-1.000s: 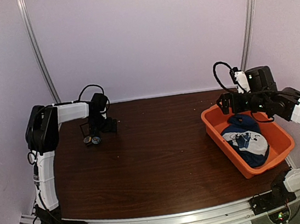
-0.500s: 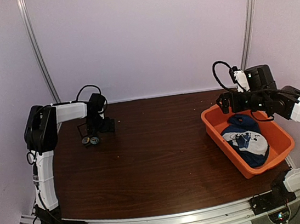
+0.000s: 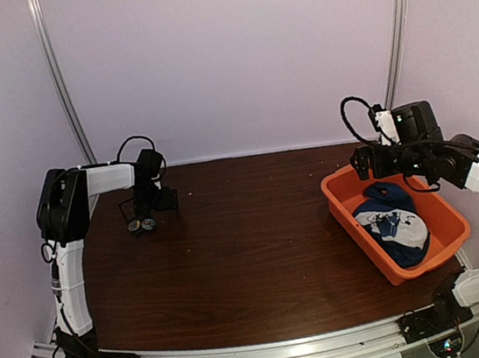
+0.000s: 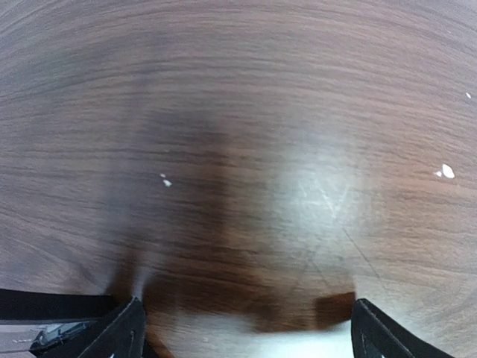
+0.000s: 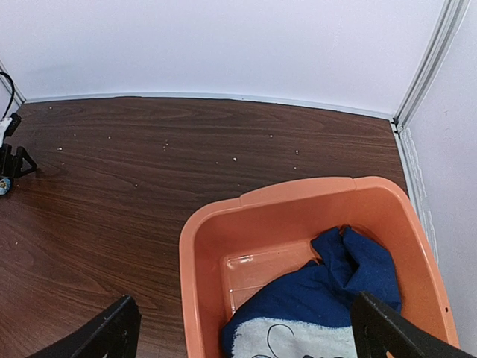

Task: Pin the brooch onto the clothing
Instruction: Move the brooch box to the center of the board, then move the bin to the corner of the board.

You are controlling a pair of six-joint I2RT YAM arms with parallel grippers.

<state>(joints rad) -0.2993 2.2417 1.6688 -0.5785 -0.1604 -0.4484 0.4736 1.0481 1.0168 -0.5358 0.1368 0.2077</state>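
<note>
The brooch (image 3: 149, 223) is a tiny bluish-grey disc on the dark wooden table at the far left, with a second small disc touching its left side. My left gripper (image 3: 150, 199) hangs just behind them. In the left wrist view the left gripper (image 4: 246, 328) is open over blurred bare wood with nothing between its fingers. The clothing (image 3: 393, 225), a crumpled navy T-shirt with a white print, lies in the orange tub (image 3: 347, 206). My right gripper (image 3: 364, 163) hovers open over the tub's far-left corner. Its wrist view shows the gripper (image 5: 250, 335), clothing (image 5: 339, 287) and brooch (image 5: 4, 186).
The orange tub (image 5: 298, 195) stands at the table's right edge, close to the right wall rail. White crumbs dot the wood near the back wall (image 5: 223, 45). A black cable loops above the left wrist.
My left gripper has slid a little to the left along the far side of the table, staying open. The right arm has barely moved.
</note>
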